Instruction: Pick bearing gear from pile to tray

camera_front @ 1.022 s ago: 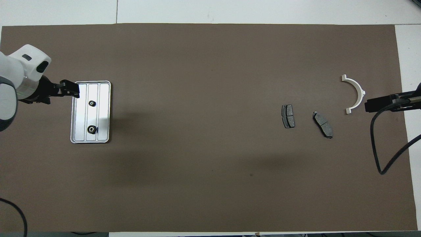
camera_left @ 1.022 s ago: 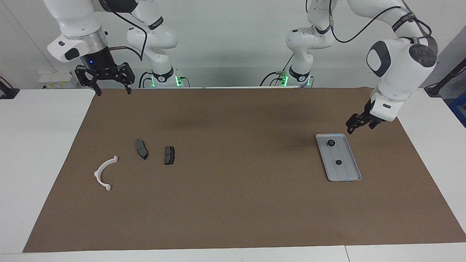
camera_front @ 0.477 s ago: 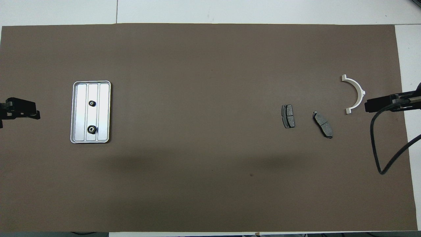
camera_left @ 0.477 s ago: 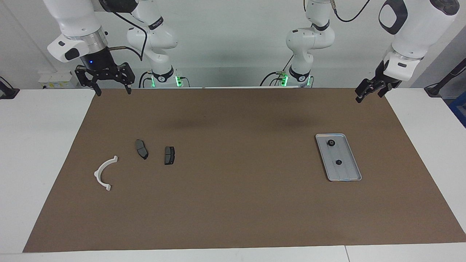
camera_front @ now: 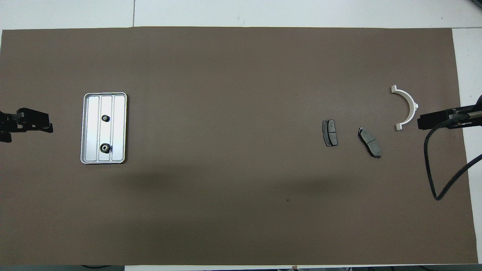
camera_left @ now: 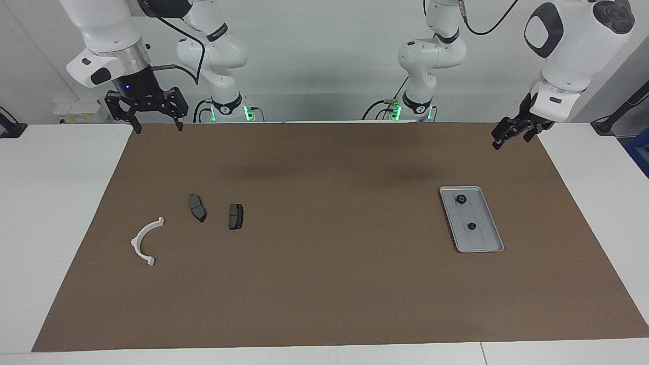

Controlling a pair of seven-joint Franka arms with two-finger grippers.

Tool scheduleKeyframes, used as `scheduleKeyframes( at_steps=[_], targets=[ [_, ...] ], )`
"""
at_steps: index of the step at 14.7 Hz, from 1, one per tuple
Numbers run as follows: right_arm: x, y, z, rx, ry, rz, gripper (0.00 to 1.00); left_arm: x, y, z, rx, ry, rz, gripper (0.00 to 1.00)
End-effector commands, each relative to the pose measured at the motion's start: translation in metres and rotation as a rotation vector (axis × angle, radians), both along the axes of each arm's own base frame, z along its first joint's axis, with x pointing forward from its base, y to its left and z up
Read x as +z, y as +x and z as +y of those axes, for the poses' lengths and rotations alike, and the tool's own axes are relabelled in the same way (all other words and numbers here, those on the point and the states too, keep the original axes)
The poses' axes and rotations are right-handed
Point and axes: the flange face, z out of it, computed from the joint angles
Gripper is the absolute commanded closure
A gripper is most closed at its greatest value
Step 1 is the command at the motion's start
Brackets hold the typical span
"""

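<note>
Both views show both gears [camera_left: 461, 199] clear of the tray [camera_left: 485, 247] rim.

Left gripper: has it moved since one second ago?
Yes. The left gripper, open and empty, has risen from beside the tray and now hangs above the mat's edge, nearer the robots than the tray.

Both arms are cut off overhead — the tips of both pincers show.
</note>
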Motion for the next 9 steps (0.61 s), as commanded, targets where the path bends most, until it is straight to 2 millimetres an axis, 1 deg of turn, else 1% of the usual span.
scheduleKeyframes(
  at_steps=[1, 3, 5, 7, 9],
  targets=[
    [-0.001, -0.006, -0.003, 0.001, 0.016, 0.006, 0.0, -0.01, 0.006, -0.003, -0.013, -0.007, 0.012, 0.0],
    [-0.001, -0.006, -0.002, 0.004, 0.016, 0.006, 0.0, -0.007, 0.003, -0.005, -0.018, -0.008, 0.019, 0.0],
    [-0.001, -0.006, -0.001, 0.005, 0.016, 0.006, 0.0, -0.006, 0.004, -0.004, -0.019, -0.008, 0.006, 0.0],
    [-0.001, -0.006, 0.0, 0.007, 0.016, 0.006, 0.0, 0.007, 0.005, -0.004, -0.019, -0.009, -0.007, 0.0],
    [-0.001, -0.006, 0.0, 0.007, 0.016, 0.006, 0.0, 0.012, 0.005, -0.009, -0.045, -0.02, -0.007, 0.0]
  ],
)
